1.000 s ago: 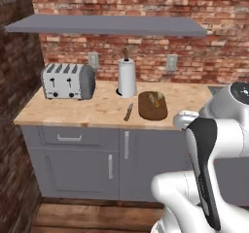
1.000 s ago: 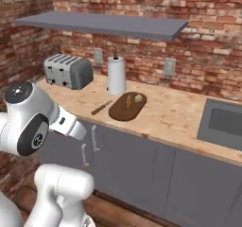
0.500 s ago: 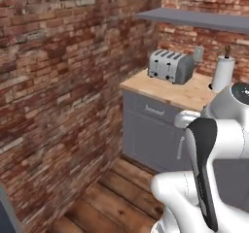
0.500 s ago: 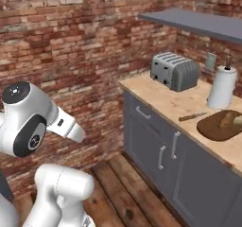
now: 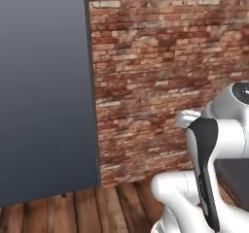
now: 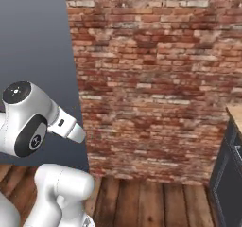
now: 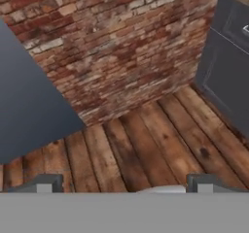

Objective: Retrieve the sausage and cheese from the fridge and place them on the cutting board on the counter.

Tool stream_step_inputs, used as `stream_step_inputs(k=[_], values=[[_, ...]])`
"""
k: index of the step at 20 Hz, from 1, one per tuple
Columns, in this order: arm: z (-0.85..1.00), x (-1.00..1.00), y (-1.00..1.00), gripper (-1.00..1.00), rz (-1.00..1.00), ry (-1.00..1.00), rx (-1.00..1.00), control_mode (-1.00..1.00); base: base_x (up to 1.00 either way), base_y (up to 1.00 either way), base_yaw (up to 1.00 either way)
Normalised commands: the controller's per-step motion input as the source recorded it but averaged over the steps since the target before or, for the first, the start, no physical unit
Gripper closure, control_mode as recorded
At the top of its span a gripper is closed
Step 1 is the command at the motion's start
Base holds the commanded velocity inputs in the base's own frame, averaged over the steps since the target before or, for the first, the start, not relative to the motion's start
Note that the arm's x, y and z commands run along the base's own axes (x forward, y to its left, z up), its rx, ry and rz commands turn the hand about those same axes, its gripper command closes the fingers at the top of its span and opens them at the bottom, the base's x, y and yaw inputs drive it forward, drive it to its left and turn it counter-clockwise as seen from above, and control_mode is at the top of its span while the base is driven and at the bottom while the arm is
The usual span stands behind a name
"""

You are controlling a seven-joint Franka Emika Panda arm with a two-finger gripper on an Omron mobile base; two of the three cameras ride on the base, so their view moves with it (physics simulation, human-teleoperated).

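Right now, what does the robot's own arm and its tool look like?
The arm is glossy white with rounded, bulbous links. One link carries a long dark grey-black inlay strip, and a joint cap is dark with small white marks. A round dark disc with a white logo sits on the side of one joint. The tool has two small grey finger tips.
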Motion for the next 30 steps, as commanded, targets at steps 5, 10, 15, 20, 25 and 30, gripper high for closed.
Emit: stream_step_inputs(k=[5,10,15,20,25,30], values=[[0.00,0.00,0.00,-1.00,0.00,0.00,0.00,1.00,-0.16,0.00,1.00],[0.00,0.00,0.00,-1.00,0.00,0.00,0.00,1.00,-0.15,0.00,1.00],[0.00,0.00,0.00,-1.00,0.00,0.00,0.00,1.00,-0.15,0.00,1.00],[0.00,0.00,0.00,-1.00,0.00,0.00,0.00,1.00,-0.13,0.00,1.00],[0.00,0.00,0.00,-1.00,0.00,0.00,0.00,1.00,0.09,0.00,0.94],[0.00,0.00,0.00,-1.00,0.00,0.00,0.00,1.00,0.93,0.14,0.27]])
